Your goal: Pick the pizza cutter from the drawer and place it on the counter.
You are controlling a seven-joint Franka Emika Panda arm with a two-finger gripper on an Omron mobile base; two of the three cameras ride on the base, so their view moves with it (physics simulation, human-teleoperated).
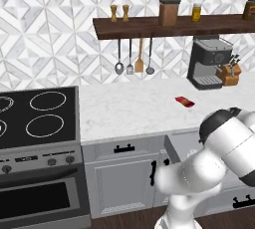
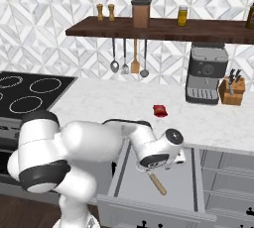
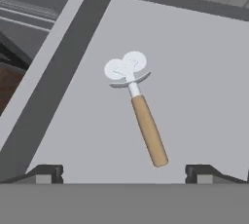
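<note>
The drawer point(image 2: 130, 185) stands pulled out below the counter point(image 2: 104, 104), its pale grey floor point(image 3: 199, 67) bare except for one tool. On that floor lies the pizza cutter point(image 3: 137, 103), silver wheel toward the top of the hand view and its light-brown handle point(image 2: 158, 184) pointing down toward my fingers. My gripper point(image 3: 124, 174) hovers open above the handle end, apart from it, fingertips point(image 3: 48, 173) spread wide. From the right base view the hand point(image 2: 156, 162) hangs over the drawer and hides the wheel. In the left base view my arm covers most of the drawer point(image 1: 173, 149).
A flat red packet point(image 2: 159, 110) lies on the counter behind the drawer. A coffee machine point(image 2: 205, 76) and knife block point(image 2: 232, 91) stand at the back right. The stove point(image 1: 37, 116) is at the left. Utensils point(image 1: 134, 58) hang under the dark shelf point(image 1: 169, 26).
</note>
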